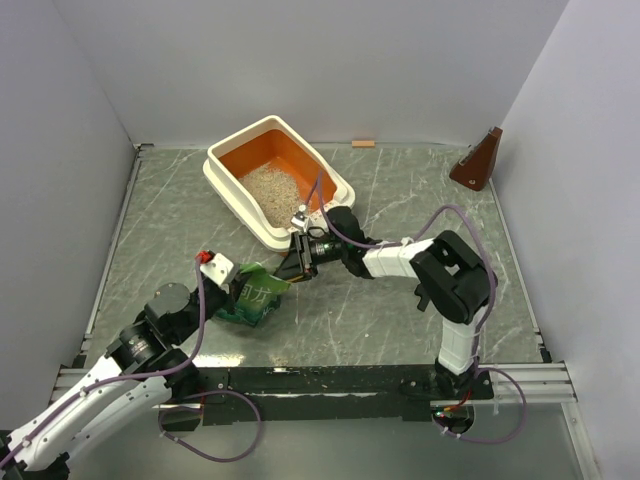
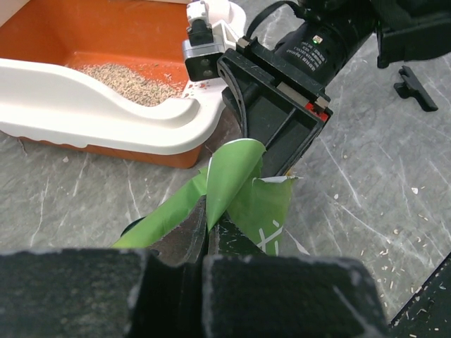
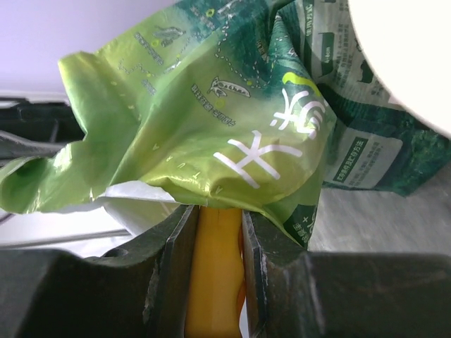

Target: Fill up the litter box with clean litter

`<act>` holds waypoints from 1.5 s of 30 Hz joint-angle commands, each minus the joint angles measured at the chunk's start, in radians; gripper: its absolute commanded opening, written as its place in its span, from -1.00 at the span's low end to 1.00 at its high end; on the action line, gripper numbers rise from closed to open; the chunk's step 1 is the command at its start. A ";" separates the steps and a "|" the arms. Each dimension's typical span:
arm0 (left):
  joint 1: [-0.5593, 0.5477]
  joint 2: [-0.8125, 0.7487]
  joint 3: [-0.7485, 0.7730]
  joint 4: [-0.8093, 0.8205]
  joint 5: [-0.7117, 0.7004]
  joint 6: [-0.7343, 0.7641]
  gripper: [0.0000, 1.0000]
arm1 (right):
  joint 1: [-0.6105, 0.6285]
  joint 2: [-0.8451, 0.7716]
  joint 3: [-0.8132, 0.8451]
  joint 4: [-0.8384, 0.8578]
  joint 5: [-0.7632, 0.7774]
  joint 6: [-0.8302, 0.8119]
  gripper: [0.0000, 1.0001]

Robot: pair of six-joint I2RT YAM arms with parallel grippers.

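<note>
Scooping step. My right end effector (image 3: 215, 218) grips yellow-orange plastic scoop (image 3: 217, 282) at crinkled green bag (image 1: 255, 295); left end effector (image 2: 209, 236) pinches bag. Cream-rimmed orange litter box (image 1: 235, 205) just behind, pale grainy litter (image 1: 270, 188) thin. Next: lift scoop level.

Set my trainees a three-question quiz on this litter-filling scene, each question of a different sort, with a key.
1. True or false: the litter box already holds some clean litter.
2. What is pinched between the fingers of the left gripper?
A. the green bag
B. the rim of the box
C. nothing
3. Fill in: the fingers of the right gripper are shut on a ____-coloured scoop.

Key: 1 true; 2 A; 3 yellow.
</note>
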 commanded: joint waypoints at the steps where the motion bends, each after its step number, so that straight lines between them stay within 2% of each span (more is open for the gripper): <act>1: 0.002 -0.012 0.015 0.106 0.004 -0.004 -0.99 | 0.027 0.039 -0.040 0.294 0.012 0.181 -1.00; 7: 0.000 -0.021 0.013 0.106 0.012 -0.004 -0.99 | -0.013 -0.017 -0.115 0.421 0.025 0.267 -1.00; 14: 0.002 -0.027 0.009 0.109 0.029 -0.001 -0.99 | -0.090 -0.123 -0.214 0.486 0.032 0.321 -1.00; 22: 0.000 -0.026 0.004 0.116 0.044 0.002 -0.99 | -0.172 -0.199 -0.266 0.500 0.006 0.346 -1.00; 37: 0.000 -0.022 -0.007 0.128 0.062 0.002 -0.99 | -0.320 -0.278 -0.390 0.664 -0.076 0.439 -1.00; 38: 0.000 -0.021 -0.005 0.128 0.065 0.035 -0.99 | -0.326 -0.281 -0.393 0.671 -0.080 0.447 -1.00; 45: -0.003 0.037 -0.002 0.128 0.090 0.035 -0.99 | -0.372 -0.332 -0.405 0.655 -0.103 0.444 -1.00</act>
